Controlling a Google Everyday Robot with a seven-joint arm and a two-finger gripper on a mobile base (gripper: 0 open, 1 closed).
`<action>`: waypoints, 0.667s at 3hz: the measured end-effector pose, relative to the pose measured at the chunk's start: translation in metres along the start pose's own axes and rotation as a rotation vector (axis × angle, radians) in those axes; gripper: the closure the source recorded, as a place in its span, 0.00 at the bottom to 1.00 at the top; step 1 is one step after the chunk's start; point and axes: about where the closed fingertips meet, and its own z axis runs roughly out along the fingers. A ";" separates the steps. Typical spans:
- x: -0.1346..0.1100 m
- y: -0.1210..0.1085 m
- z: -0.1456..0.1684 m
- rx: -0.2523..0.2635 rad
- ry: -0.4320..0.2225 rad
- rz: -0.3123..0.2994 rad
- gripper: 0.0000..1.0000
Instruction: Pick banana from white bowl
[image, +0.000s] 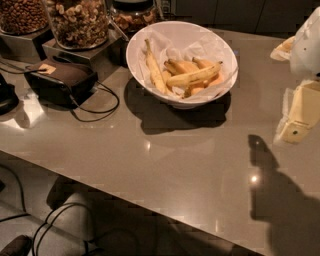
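**No legible text in view**

No writing, brand, number or sign can be read anywhere. The small tan tag (46, 68) on the dark box (65, 82) at the far left shows no legible marks. The gripper (295, 131), at the right edge above the countertop (150, 160) and right of the white bowl (134, 55), bears no readable label.

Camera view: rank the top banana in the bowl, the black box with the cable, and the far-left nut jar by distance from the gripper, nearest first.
The gripper is at the right edge, above the counter.
1. banana: lying across the pile in the white bowl, centre-back.
2. black box: left side of the counter.
3. nut jar: far back-left corner.
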 end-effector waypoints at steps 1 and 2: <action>0.000 0.000 0.000 0.000 0.000 0.000 0.00; -0.024 -0.015 0.013 -0.024 0.039 0.012 0.00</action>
